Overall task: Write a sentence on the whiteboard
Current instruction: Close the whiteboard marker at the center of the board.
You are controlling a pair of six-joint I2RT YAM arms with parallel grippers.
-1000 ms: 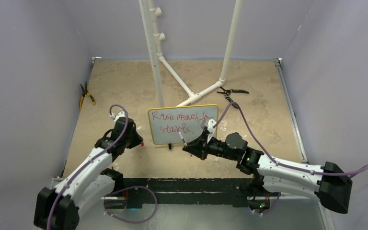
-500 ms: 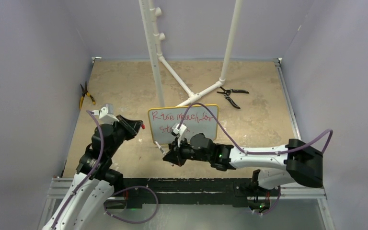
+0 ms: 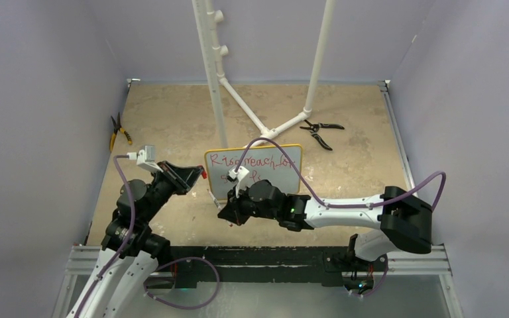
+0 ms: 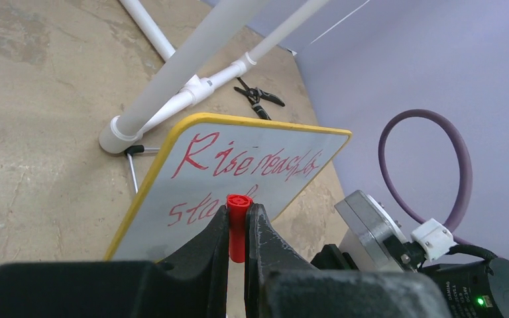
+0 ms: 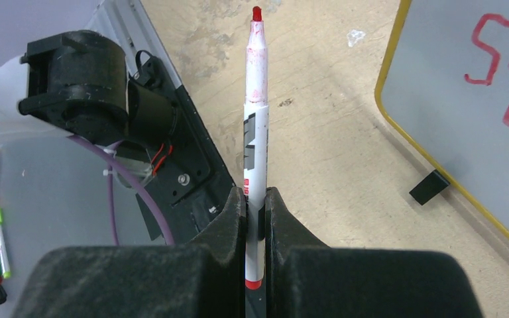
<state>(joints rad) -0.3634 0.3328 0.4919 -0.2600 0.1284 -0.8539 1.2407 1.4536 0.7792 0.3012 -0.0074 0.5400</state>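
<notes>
Clamping marker (image 5: 256, 119), right gripper (image 5: 256, 199) hangs beside whiteboard (image 3: 285, 175) near edge; left gripper (image 4: 237, 212) pinches red cap (image 4: 237, 233).

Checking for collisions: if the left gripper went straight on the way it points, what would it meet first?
Most likely the whiteboard, the red cap in the left gripper touching first; depth is unclear.

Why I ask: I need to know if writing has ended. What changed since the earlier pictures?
The right gripper, shut on the uncapped marker, swung left in front of the whiteboard to its lower left corner. The left gripper, shut on the red cap, moved forward toward the board's left edge. Both grips, whiteboard, sentence and pliers are unchanged.
</notes>
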